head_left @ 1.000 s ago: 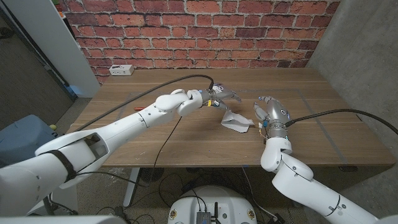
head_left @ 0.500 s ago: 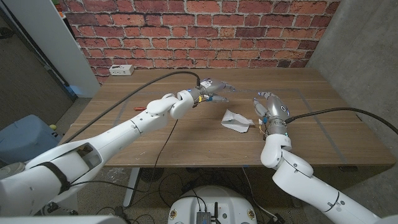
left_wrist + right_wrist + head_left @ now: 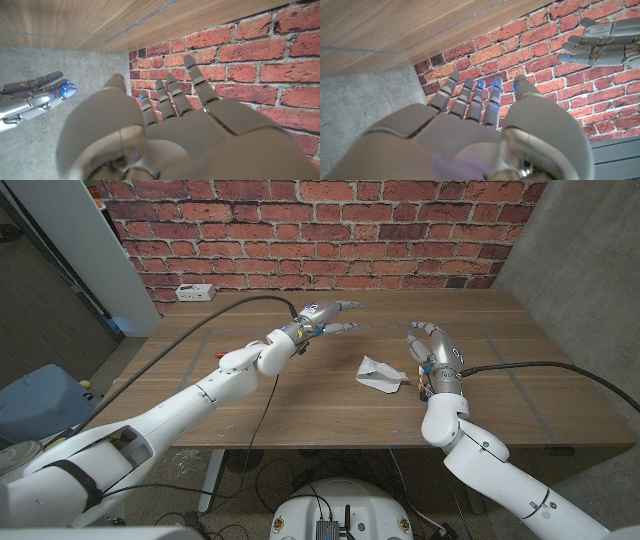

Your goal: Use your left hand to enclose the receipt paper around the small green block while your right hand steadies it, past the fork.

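On the long wooden worktop (image 3: 300,395), in front of the red brick wall (image 3: 320,225), both white robot arms reach in from the near corners. The left hand (image 3: 322,320) is raised above the wood toward the far side, its fingers spread and straight, and it holds nothing. The right hand (image 3: 434,350) stands near the right of the middle, fingers apart and pointing toward the far side, also with nothing in it. Between the two hands, closer to the right one, lies the crumpled white receipt paper (image 3: 381,374), folded into a loose packet on the wood; neither hand touches it. The small green block cannot be seen (it may be under the folds, but I cannot tell), and I cannot make out a fork either. At the far left edge of the worktop rests a small white power socket box (image 3: 194,293).

I judge that the wrapping looks partly done or just finished. To do this step well, the right hand should come beside the packet and press one edge lightly, so it does not slide, and the left hand should come down from above and fold the loose flap over. The paper is thin and light, so a fast move could push it away.

In the left wrist view the left hand (image 3: 165,135) shows flat, open fingers; the right wrist view shows the right hand (image 3: 470,135) the same.
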Tool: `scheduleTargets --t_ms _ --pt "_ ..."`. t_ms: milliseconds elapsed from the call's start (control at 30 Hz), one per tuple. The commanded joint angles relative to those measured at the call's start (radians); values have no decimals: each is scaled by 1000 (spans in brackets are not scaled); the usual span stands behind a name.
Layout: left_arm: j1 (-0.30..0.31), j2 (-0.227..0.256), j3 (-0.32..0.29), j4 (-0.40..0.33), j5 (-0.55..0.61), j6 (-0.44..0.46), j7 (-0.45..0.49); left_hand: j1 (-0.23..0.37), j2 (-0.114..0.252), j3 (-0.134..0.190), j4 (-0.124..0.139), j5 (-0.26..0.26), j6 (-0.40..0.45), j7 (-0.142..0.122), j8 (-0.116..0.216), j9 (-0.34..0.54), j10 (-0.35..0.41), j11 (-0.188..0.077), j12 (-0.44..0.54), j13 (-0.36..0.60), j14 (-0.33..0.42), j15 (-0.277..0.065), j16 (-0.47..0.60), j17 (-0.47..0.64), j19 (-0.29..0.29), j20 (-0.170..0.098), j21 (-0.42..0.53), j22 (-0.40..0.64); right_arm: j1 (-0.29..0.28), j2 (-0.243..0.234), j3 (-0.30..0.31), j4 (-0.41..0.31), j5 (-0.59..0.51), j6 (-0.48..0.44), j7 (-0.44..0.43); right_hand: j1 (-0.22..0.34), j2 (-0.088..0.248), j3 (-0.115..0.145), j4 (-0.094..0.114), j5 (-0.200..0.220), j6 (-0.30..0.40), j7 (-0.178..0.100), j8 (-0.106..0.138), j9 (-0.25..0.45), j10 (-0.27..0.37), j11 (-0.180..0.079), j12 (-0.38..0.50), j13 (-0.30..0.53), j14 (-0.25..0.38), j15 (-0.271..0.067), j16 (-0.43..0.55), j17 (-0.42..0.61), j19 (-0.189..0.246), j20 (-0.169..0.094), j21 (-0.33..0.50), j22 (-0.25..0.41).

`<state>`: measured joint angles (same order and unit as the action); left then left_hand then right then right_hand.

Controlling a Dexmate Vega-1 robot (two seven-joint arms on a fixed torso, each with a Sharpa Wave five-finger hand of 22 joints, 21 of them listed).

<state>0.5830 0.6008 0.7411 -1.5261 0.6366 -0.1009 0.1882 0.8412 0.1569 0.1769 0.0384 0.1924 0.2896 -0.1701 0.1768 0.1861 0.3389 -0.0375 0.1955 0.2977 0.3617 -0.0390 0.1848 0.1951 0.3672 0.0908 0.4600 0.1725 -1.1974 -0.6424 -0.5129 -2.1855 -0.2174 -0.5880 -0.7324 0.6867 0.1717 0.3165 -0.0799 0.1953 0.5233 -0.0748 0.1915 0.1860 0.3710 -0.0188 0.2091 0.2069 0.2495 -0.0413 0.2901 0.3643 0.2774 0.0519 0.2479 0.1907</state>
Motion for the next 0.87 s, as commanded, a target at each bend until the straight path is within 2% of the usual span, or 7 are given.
scheduleTargets --t_ms 33,100,400,533,600,733,867 --pt "57 27 -102 114 -376 -240 43 -29 4 4 16 8 -32 9 -3 -2 -27 8 -6 -11 -38 4 -7 -2 -37 -16 -23 4 -37 77 78 87 109 276 -9 -18 -1 3 8 6 -13 13 -9 0 -15 13 -6 2 -12 -23 -6 2 12 -4 7 1" --pt "56 29 -108 133 -402 -266 27 -38 5 4 19 8 -42 15 -4 -3 -37 8 -8 -15 -51 6 -8 -3 -40 -20 -28 4 -37 83 78 95 116 302 -6 -23 -5 1 9 5 -19 13 -10 0 -23 15 -9 2 -16 -20 -9 1 14 -7 7 1" --pt "52 16 -162 321 -683 -465 -142 -108 19 13 49 3 -119 86 -7 -7 -87 13 -11 -50 -123 8 -9 -8 -92 -57 -69 5 -45 132 93 213 211 615 21 -115 -25 -29 48 -5 -95 26 -18 0 -83 43 -21 -1 -49 19 -38 -14 -2 -35 -5 -3" --pt "49 4 -178 391 -797 -522 -240 -142 34 24 70 -1 -140 120 -5 -9 -109 21 -12 -67 -161 12 -10 -9 -108 -73 -85 6 -60 149 103 223 199 659 1 -170 -35 -50 71 -15 -128 29 -16 0 -111 53 -23 -4 -81 34 -61 -27 -14 -43 -14 -5" --pt "55 -3 -188 412 -839 -533 -268 -173 47 40 95 -2 -152 144 -4 -10 -134 26 -14 -79 -183 15 -9 -9 -126 -79 -98 7 -70 161 104 206 166 641 -28 -228 -48 -73 94 -19 -135 33 -9 -1 -115 56 -17 -7 -93 45 -74 -42 -73 -23 -40 -8" --pt "62 -32 -213 464 -941 -547 -325 -215 59 76 129 -1 -165 163 -2 -10 -176 14 -18 -95 -229 15 -13 -8 -151 -84 -115 9 -85 184 99 166 116 578 -66 -278 -59 -90 108 -13 -135 26 -5 -2 -107 49 -12 -11 -114 39 -90 -71 -211 13 -76 -12" --pt "91 -61 -251 480 -1027 -538 -326 -253 60 133 139 0 -199 165 -6 -10 -233 1 -20 -108 -279 17 -12 -10 -196 -91 -142 9 -89 197 89 162 91 582 -79 -283 -59 -88 104 -10 -127 24 -1 -3 -89 49 -5 -11 -105 15 -88 -84 -216 30 -65 -12"
